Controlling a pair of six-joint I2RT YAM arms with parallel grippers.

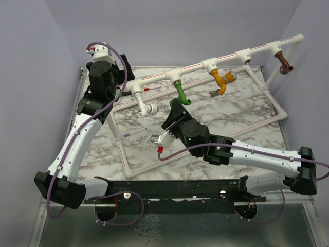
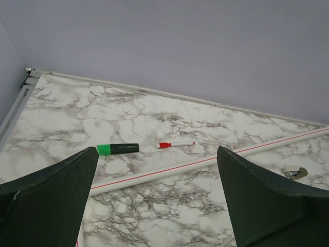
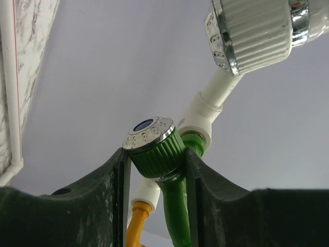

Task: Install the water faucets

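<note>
A white red-striped pipe frame (image 1: 195, 66) carries the faucets: white (image 1: 145, 105), green (image 1: 181, 92), orange-yellow (image 1: 221, 80) and brown (image 1: 284, 63). My right gripper (image 1: 177, 109) is shut on the green faucet. In the right wrist view its ribbed green knob with a silver cap (image 3: 154, 146) sits clamped between my fingers (image 3: 110, 195), and its stem enters a white fitting (image 3: 201, 116). The white faucet's head (image 3: 254, 33) hangs above and the orange-yellow one (image 3: 134, 226) lies behind. My left gripper (image 1: 105, 93) (image 2: 157, 154) is open and empty at the frame's left end.
A green-capped highlighter (image 2: 117, 148) and a red-capped marker (image 2: 176, 144) lie on the marble table beyond a frame pipe (image 2: 205, 162). One tee fitting (image 1: 245, 55) on the top pipe has no faucet. A small grey metal piece (image 1: 215, 93) lies under the orange-yellow faucet.
</note>
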